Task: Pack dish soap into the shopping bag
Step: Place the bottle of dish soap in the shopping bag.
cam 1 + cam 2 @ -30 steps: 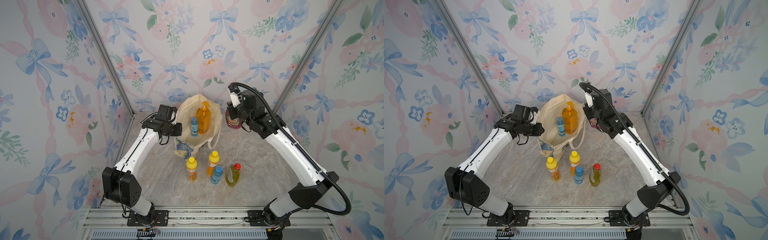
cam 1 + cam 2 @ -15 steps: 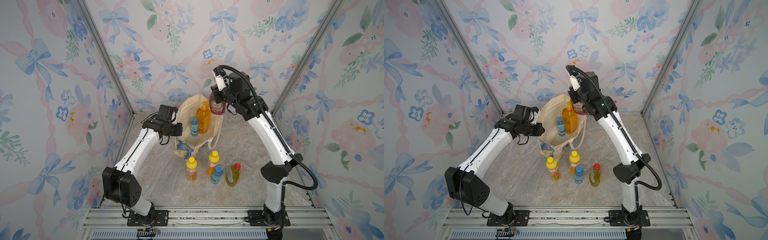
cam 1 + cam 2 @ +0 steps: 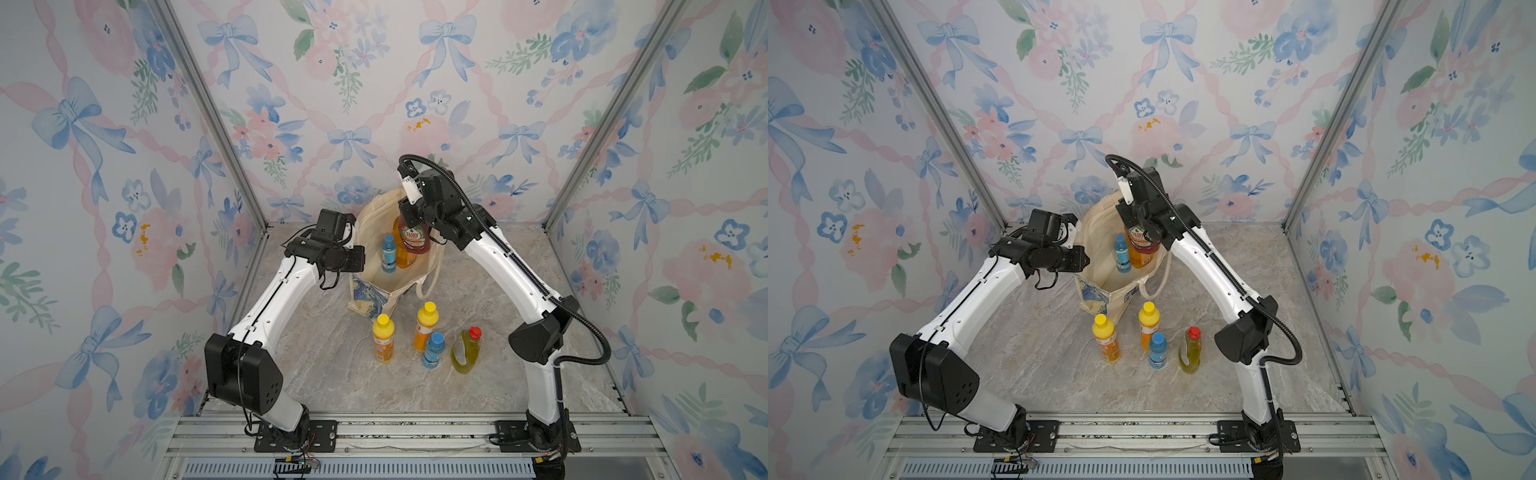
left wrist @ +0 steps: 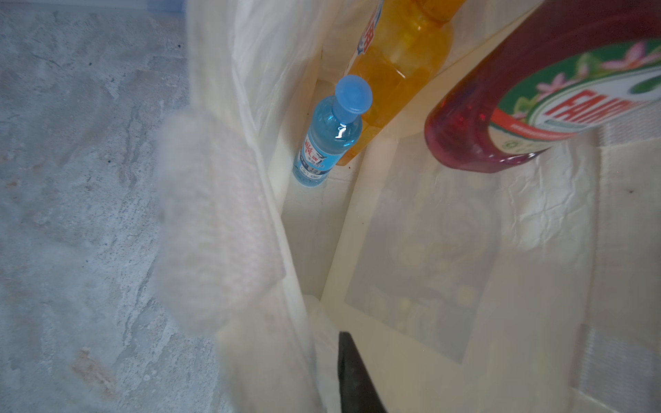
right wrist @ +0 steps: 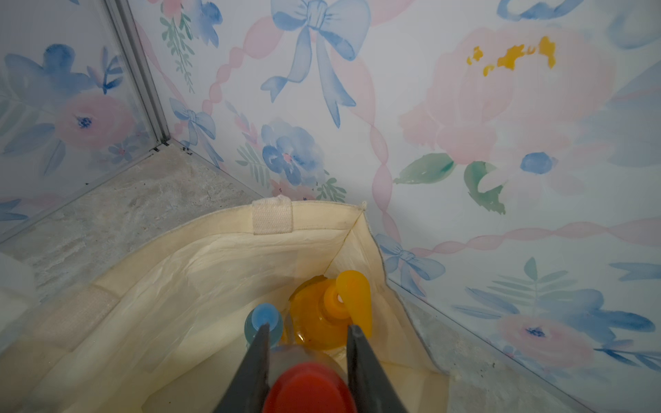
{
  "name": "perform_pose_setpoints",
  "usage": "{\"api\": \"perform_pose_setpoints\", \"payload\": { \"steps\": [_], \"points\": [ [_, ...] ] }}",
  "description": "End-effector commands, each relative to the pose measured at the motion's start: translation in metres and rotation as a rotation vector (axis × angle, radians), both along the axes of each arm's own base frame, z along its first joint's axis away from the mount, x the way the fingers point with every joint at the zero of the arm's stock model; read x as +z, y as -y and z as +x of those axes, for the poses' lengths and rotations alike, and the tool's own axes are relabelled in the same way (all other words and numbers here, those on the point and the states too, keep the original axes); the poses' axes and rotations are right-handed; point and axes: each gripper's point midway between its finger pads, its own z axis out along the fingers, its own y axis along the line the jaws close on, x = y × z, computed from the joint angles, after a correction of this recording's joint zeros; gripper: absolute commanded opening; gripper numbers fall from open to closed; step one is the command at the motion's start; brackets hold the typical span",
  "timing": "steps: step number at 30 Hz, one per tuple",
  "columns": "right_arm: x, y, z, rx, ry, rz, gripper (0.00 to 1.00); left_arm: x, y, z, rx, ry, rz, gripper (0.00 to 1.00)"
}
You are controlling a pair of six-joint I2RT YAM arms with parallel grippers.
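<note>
The cream shopping bag (image 3: 370, 232) stands open at the back of the table. My left gripper (image 3: 356, 258) is shut on its near-left rim; one dark finger (image 4: 354, 375) shows inside the cloth, the other is hidden behind it. My right gripper (image 5: 309, 326) is shut on the neck of the dark-red dish soap bottle (image 3: 413, 240) under its red cap (image 5: 309, 389). That bottle hangs upright in the bag's mouth, its base above the bag's floor (image 4: 422, 232). Inside stand a big orange pump bottle (image 5: 322, 314) and a small blue bottle (image 4: 329, 139).
In front of the bag stand two orange yellow-capped bottles (image 3: 382, 338) (image 3: 424, 326), a small blue bottle (image 3: 433, 350) and a yellow-green red-capped bottle (image 3: 466, 349). The bag's strap handle (image 3: 428, 282) hangs over its right side. Floral walls close in the back and both sides.
My right arm carried the dark-red bottle from the right of the bag up over its rim, then down into the mouth. The left arm has kept still on the rim.
</note>
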Motion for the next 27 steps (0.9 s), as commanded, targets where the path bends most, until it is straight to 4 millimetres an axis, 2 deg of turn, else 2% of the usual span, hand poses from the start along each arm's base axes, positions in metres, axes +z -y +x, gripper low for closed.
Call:
{"api": "perform_pose_setpoints", "payload": {
  "steps": [1, 7, 19, 22, 27],
  "points": [
    [0.048, -0.007, 0.005, -0.070, 0.157, 0.125, 0.00, -0.010, 0.005, 0.001, -0.025, -0.012, 0.012, 0.17],
    [0.020, -0.010, 0.011, -0.091, 0.135, 0.136, 0.00, -0.013, 0.004, 0.000, -0.023, -0.017, 0.012, 0.17],
    [-0.018, 0.003, 0.027, -0.166, 0.120, 0.171, 0.00, -0.013, 0.003, -0.001, -0.018, -0.017, 0.010, 0.17],
    [-0.024, 0.008, 0.031, -0.141, 0.114, 0.221, 0.00, -0.013, 0.003, -0.002, -0.017, -0.017, 0.010, 0.17],
    [-0.028, 0.008, 0.027, 0.026, 0.089, 0.345, 0.00, -0.013, 0.002, -0.002, -0.014, -0.015, 0.016, 0.17]
  ]
}}
